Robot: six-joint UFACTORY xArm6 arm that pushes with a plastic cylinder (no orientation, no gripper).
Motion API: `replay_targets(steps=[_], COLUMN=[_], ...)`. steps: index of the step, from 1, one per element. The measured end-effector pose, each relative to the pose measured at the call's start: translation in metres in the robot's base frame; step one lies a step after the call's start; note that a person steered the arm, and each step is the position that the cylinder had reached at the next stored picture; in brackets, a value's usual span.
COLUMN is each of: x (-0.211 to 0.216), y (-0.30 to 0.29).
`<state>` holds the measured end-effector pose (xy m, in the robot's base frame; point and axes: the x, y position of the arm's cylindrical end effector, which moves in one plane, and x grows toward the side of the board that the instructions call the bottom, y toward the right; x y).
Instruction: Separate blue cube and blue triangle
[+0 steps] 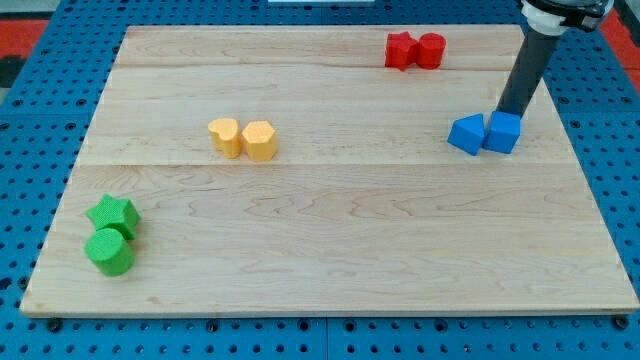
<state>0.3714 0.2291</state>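
Blue cube [503, 132] and blue triangle [466, 134] side by side near the board's right edge, upper half of the view, touching at most at an edge. Cube on the view's right of the pair, triangle on the view's left. Narrow gap visible between them toward the view's top.

Dark rod coming down from the view's top right corner, leaning slightly to the left on its way down. My tip [507, 112] right at the cube's far top edge, just behind it toward the view's top. Whether touching the cube or merely just beside it: cannot tell, since the very end is partly hidden by the cube. No jaws on this arm at all, only the plain rod, so nothing spread, pressed together or pinching.

Elsewhere on the wooden board [330, 250]: two red blocks [415, 50] pressed together near the top edge, left of the rod; exact shapes hard to make out. Two yellow blocks [243, 138] touching each other left of centre, at about the same level as the blue pair and well apart from it. One green star [112, 214] and one green cylinder [110, 252] close to the board's lower left corner, star toward the view's top, cylinder just below and touching it.

Board resting on a blue pegboard surface [50, 40] with rows of holes, showing on all sides of the wood.
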Motion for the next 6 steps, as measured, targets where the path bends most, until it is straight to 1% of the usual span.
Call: replay_targets(steps=[1, 2, 3, 4, 5, 6], x=[0.000, 0.016, 0.027, 0.027, 0.027, 0.036], y=[0.007, 0.047, 0.028, -0.014, -0.031, -0.014])
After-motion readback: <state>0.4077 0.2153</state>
